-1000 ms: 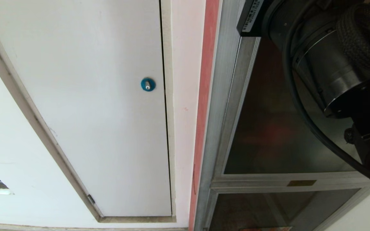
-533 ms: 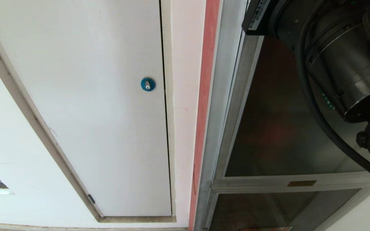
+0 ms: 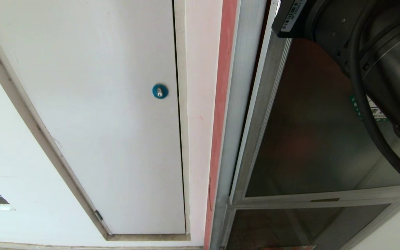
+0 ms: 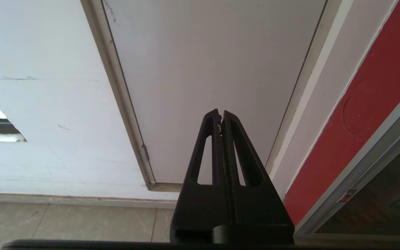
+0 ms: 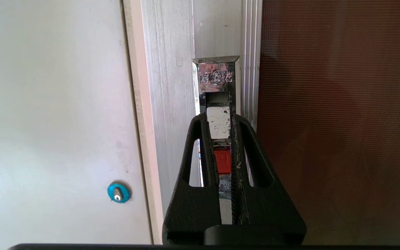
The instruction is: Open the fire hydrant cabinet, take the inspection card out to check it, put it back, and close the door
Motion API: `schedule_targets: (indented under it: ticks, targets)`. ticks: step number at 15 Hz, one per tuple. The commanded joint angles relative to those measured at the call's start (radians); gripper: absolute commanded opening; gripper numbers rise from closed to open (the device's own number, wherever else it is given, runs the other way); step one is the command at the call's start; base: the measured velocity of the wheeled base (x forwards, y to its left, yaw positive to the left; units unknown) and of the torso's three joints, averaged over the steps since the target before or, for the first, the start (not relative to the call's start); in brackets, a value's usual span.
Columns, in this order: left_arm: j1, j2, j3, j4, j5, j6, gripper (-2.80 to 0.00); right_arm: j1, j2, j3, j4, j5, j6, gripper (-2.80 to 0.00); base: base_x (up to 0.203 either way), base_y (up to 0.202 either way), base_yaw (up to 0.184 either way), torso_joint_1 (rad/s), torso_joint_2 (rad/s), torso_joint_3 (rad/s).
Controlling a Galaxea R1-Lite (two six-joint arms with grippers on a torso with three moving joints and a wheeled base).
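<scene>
The fire hydrant cabinet's silver frame (image 3: 236, 104) stands right of a red strip. Its door (image 3: 311, 139), dark tinted glass in an aluminium frame, stands slightly ajar along its left edge, with a corner of a green-bordered sticker (image 3: 368, 109) showing. In the right wrist view my right gripper (image 5: 219, 118) is shut on the chrome latch handle (image 5: 216, 74) at the door's edge, one finger on each side of its worn tab, with a red piece (image 5: 222, 159) showing between them. My right arm (image 3: 377, 45) fills the upper right of the head view. My left gripper (image 4: 221, 114) is shut on nothing, parked low by the wall. The inspection card is hidden.
A white flush panel with a round blue lock (image 3: 159, 91) lies left of the cabinet. A smaller lower glass panel (image 3: 290, 225) sits under the door. Beige floor tiles (image 4: 64, 225) run along the foot of the wall.
The door's left edge has swung out from the frame and a dark gap has opened beside it. My right arm has shifted right in the head view, uncovering the sticker.
</scene>
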Motion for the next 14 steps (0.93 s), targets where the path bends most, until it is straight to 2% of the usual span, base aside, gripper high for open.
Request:
schedule_targets:
  ticks: [1,14]
  targets:
    - [-0.001,0.001,0.001,0.0,0.0,0.0,-2.8,0.009,-0.022,0.004,-0.011,-0.012,-0.007,-2.8,0.0,0.0,0.0,0.0,0.0,0.0]
    - [0.0,0.0,0.001,0.0,0.0,0.0,-2.8,0.024,-0.059,0.029,-0.009,-0.029,-0.011,-2.8,0.0,0.0,0.0,0.0,0.0,0.0]
